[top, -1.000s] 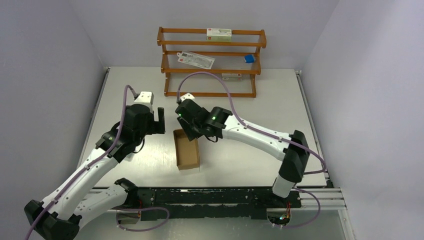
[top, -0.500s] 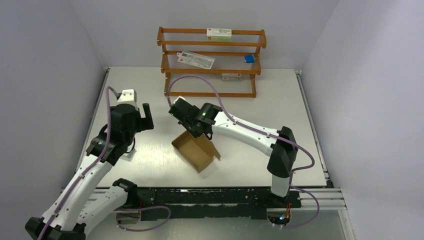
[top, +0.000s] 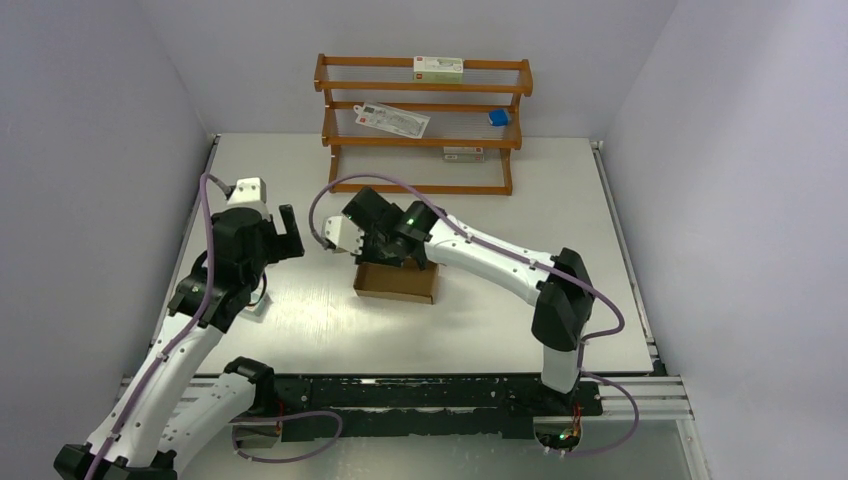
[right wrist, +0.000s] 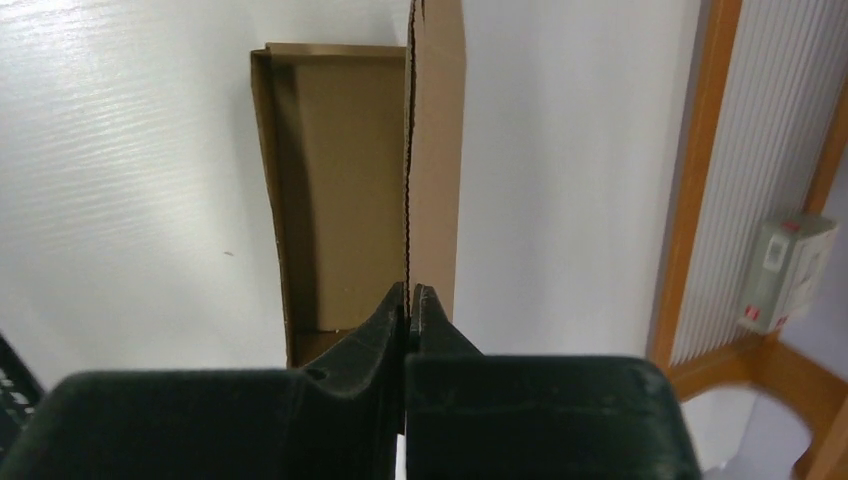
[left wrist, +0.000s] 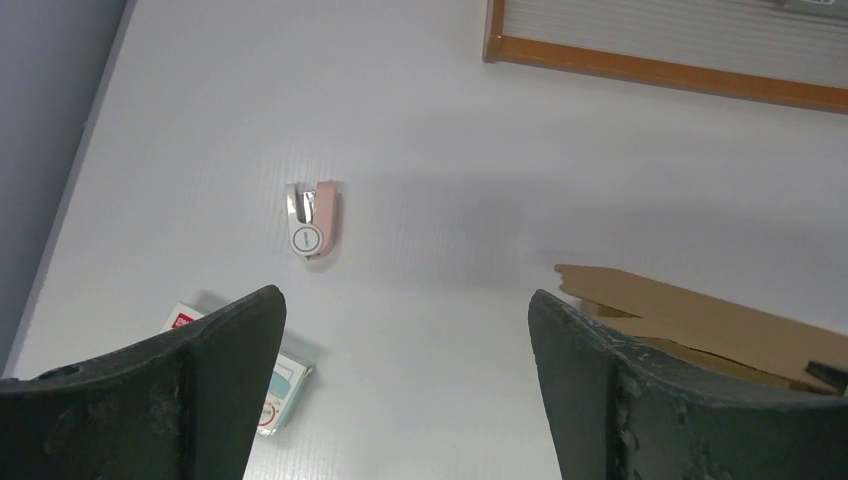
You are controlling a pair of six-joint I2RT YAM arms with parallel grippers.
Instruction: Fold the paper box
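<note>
Paper box (top: 395, 283) at table (top: 480, 335) centre, before shelf rack (top: 420, 125); small carton (left wrist: 287, 385) left of box.

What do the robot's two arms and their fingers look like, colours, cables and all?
Both the left arm and the right arm have white shells with black joint housings. A lilac cable loops along each one. A small green light glows near the right arm's wrist. The left gripper and right gripper each carry two thick, dark, matte fingers.

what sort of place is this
Probably a robotics lab bench: two robot arms bolted to the edge of a white table, plain walls boxing it in, a wooden rack holding a few cartons.
</note>
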